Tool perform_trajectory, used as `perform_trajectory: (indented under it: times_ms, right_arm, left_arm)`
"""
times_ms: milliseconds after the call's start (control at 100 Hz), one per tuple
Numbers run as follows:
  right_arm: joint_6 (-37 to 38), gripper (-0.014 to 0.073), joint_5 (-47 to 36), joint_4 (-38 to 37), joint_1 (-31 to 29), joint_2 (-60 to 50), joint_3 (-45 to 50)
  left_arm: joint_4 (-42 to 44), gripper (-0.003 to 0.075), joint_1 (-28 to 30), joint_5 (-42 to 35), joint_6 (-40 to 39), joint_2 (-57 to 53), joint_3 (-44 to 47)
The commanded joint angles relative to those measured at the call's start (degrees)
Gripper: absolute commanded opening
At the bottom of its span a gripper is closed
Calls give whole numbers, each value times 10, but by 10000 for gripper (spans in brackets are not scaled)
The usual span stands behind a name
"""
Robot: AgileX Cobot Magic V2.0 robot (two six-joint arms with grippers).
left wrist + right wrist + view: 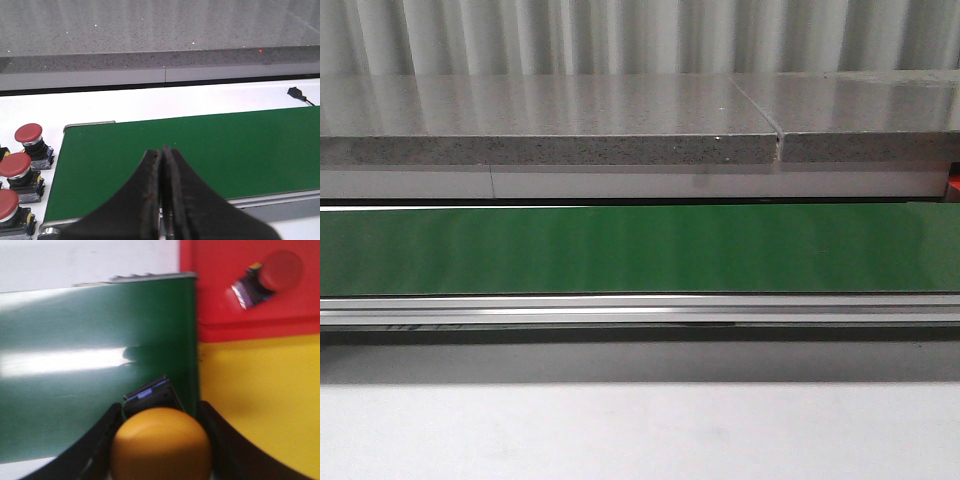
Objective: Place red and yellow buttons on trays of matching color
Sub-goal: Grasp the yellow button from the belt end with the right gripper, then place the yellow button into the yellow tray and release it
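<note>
A: Yellow button (pixel 160 445), where is it?
B: Clamped in the right claw (pixel 161 452), over the end of the green belt (pixel 95 365), just beside the yellow tray (pixel 260 400).
A: Why there?
B: I'd judge it's carried that way so it can go across onto the matching tray. One red button (pixel 272 277) already lies on the red tray (pixel 220 305).
A: The left claw (pixel 161 195)?
B: Closed on nothing above the belt; three red buttons (pixel 17 170) wait on the table (pixel 40 107) beside it.
</note>
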Motion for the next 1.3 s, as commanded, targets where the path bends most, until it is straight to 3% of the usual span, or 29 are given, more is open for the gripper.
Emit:
perform_trajectory:
  times_ms: [0, 160, 290, 440, 1110, 1200, 1290]
  right_arm:
    - [11, 116, -32, -13, -57, -21, 7]
    - [41, 116, -107, -13, -143, -20, 64]
    - [64, 116, -159, -12, -177, -16, 100]
    - [64, 116, -210, -5, -175, -7, 121]
    - [64, 118, -258, 0, -175, 123, 121]
    - [64, 171, -255, 0, -175, 131, 121]
    - [64, 303, -252, 0, -175, 131, 121]
  left_arm:
    - [-5, -20, -3, -44, -4, 2, -14]
    - [-5, -20, -3, -44, -4, 2, -14]
    - [-5, -20, -3, -44, -4, 2, -14]
    - [-5, -20, -3, -44, -4, 2, -14]
    - [-5, -20, -3, -44, -4, 2, -14]
    - [-5, -20, -3, -44, -4, 2, -14]
    - [-5, -20, -3, -44, -4, 2, -14]
